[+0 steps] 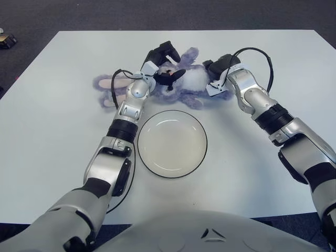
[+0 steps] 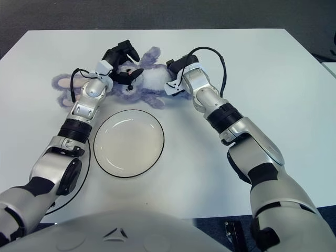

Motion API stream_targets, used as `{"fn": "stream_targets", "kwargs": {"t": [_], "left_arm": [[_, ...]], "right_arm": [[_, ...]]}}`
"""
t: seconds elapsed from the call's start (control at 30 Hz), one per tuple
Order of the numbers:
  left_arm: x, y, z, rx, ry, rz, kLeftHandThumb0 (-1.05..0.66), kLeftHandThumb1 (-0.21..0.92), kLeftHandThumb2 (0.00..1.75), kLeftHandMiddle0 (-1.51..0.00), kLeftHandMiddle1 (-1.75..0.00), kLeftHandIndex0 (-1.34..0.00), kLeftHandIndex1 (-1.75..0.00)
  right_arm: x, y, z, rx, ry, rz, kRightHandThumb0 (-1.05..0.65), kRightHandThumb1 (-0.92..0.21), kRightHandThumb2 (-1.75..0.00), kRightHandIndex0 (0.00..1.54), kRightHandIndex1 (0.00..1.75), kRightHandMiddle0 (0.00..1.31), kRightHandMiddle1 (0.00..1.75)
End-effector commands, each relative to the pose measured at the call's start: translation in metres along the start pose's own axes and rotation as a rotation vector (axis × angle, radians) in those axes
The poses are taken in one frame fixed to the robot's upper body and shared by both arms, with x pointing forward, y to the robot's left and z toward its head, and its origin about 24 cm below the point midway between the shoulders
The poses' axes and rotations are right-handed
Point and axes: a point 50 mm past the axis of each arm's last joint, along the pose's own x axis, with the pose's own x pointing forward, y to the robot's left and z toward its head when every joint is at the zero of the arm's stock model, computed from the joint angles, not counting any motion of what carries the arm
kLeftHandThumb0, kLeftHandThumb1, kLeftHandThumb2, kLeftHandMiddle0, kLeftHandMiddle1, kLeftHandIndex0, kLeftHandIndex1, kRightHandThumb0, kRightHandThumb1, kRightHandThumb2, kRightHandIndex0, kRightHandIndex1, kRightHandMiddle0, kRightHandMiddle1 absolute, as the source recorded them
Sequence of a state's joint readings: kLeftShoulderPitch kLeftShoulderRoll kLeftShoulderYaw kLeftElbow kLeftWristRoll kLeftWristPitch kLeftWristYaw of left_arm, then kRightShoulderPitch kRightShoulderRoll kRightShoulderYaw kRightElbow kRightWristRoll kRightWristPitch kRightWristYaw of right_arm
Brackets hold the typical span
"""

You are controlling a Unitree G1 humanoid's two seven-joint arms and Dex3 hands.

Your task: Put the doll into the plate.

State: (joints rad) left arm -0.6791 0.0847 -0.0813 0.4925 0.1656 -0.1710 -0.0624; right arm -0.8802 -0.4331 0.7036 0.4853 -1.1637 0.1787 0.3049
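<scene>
The doll (image 1: 184, 84) lies on the table (image 1: 63, 157) beyond the plate (image 1: 172, 143). Left hand (image 1: 164, 65) and right hand (image 1: 216, 71) both apparently clasp it, one at each end.

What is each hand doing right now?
Left hand: fingers around the doll at its head end, seemingly gripping it.
Right hand: pressed against the doll's other end; grip cannot be told.

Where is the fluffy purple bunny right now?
The doll lies on the white table just beyond the empty plate, with the left hand at its head end and the right hand at its other end.
</scene>
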Motion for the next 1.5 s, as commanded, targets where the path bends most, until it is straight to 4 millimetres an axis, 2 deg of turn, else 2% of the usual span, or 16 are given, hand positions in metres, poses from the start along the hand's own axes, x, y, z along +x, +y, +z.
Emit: {"fn": "stream_targets", "kwargs": {"t": [0.0, 0.07, 0.1, 0.4, 0.8, 0.83, 0.87, 0.9, 1.0, 1.07, 1.17, 1.3, 1.33, 1.37, 1.43, 1.47], "left_arm": [[-0.003, 0.001, -0.003, -0.004, 0.01, 0.016, 0.17, 0.55, 0.74, -0.85, -1.75, -0.61, -1.75], [-0.003, 0.002, -0.003, -0.005, 0.009, 0.016, 0.17, 0.55, 0.74, -0.85, -1.75, -0.61, -1.75], [-0.003, 0.002, -0.003, -0.006, 0.008, 0.016, 0.17, 0.55, 0.74, -0.85, -1.75, -0.61, -1.75], [-0.004, 0.003, -0.004, -0.01, 0.006, 0.018, 0.17, 0.54, 0.75, -0.84, -1.75, -0.61, -1.75], [-0.008, 0.007, -0.008, -0.01, 0.008, 0.023, 0.17, 0.54, 0.75, -0.84, -1.75, -0.61, -1.75], [-0.01, 0.009, -0.009, -0.007, 0.007, 0.024, 0.17, 0.54, 0.75, -0.84, -1.75, -0.61, -1.75], [-0.012, 0.012, -0.011, -0.004, 0.006, 0.024, 0.17, 0.54, 0.75, -0.84, -1.75, -0.61, -1.75], [-0.013, 0.014, -0.012, -0.001, 0.005, 0.024, 0.17, 0.54, 0.76, -0.84, -1.75, -0.6, -1.75], [-0.016, 0.019, -0.012, 0.011, 0.002, 0.021, 0.16, 0.54, 0.76, -0.83, -1.75, -0.6, -1.75], [-0.018, 0.025, -0.012, 0.039, -0.002, 0.017, 0.16, 0.54, 0.76, -0.83, -1.75, -0.59, -1.75], [-0.021, 0.032, -0.01, 0.1, -0.017, 0.011, 0.16, 0.54, 0.77, -0.81, -1.75, -0.57, -1.75], [-0.022, 0.033, -0.01, 0.113, -0.022, 0.009, 0.15, 0.53, 0.78, -0.79, -1.75, -0.55, -1.75], [-0.025, 0.037, -0.005, 0.198, -0.091, -0.005, 0.15, 0.53, 0.78, -0.79, -1.75, -0.55, -1.75], [-0.028, 0.039, -0.002, 0.26, -0.143, -0.021, 0.1, 0.55, 0.8, -0.69, -1.7, -0.51, -1.63], [-0.034, 0.041, 0.003, 0.342, -0.216, -0.035, 0.05, 0.56, 0.83, -0.61, -1.67, -0.47, -1.53], [-0.04, 0.042, 0.006, 0.389, -0.242, -0.033, 0.03, 0.67, 0.67, -0.58, -1.6, -0.44, -1.46]], "right_arm": [[0.0, 0.021, 0.006, 0.049, 0.004, 0.028, 0.18, -0.92, -0.19, 0.51, 1.33, 0.53, 0.7], [0.001, 0.022, 0.006, 0.057, 0.002, 0.012, 0.07, -0.92, -0.18, 0.54, 1.42, 0.54, 0.92], [0.0, 0.021, 0.005, 0.06, -0.001, -0.003, 0.06, -0.92, -0.17, 0.55, 1.42, 0.55, 0.94], [-0.008, 0.021, 0.0, 0.086, -0.045, -0.171, 0.0, -0.9, -0.05, 0.77, 1.21, 0.7, 0.96], [-0.015, 0.026, -0.011, 0.183, -0.129, -0.281, 0.0, -0.9, -0.04, 0.79, 1.16, 0.72, 0.97], [-0.016, 0.025, -0.014, 0.204, -0.131, -0.282, 0.0, -0.83, -0.17, 0.77, 1.21, 0.71, 1.01], [-0.017, 0.023, -0.017, 0.227, -0.134, -0.279, 0.0, -0.65, -0.55, 0.71, 1.4, 0.65, 1.18], [-0.017, 0.022, -0.019, 0.242, -0.136, -0.277, 0.0, -0.51, -0.82, 0.68, 1.53, 0.63, 1.28], [-0.017, 0.018, -0.025, 0.276, -0.148, -0.268, 0.0, -0.33, -1.16, 0.66, 1.67, 0.61, 1.44], [-0.019, 0.011, -0.029, 0.313, -0.161, -0.252, 0.0, -0.28, -1.26, 0.65, 1.71, 0.6, 1.5], [-0.021, 0.001, -0.034, 0.359, -0.18, -0.225, 0.0, -0.28, -1.33, 0.63, 1.73, 0.48, 1.66], [-0.023, 0.0, -0.035, 0.367, -0.184, -0.212, 0.0, -0.29, -1.35, 0.62, 1.74, 0.43, 1.73], [-0.023, -0.003, -0.036, 0.384, -0.183, -0.201, 0.0, -0.29, -1.36, 0.62, 1.74, 0.43, 1.73], [-0.023, -0.005, -0.038, 0.397, -0.183, -0.192, 0.0, -0.3, -1.35, 0.61, 1.75, 0.41, 1.74], [-0.024, -0.007, -0.039, 0.413, -0.181, -0.183, 0.0, -0.31, -1.34, 0.6, 1.75, 0.4, 1.74], [-0.024, -0.007, -0.039, 0.417, -0.18, -0.184, 0.0, -0.31, -1.33, 0.6, 1.75, 0.4, 1.74]]}}
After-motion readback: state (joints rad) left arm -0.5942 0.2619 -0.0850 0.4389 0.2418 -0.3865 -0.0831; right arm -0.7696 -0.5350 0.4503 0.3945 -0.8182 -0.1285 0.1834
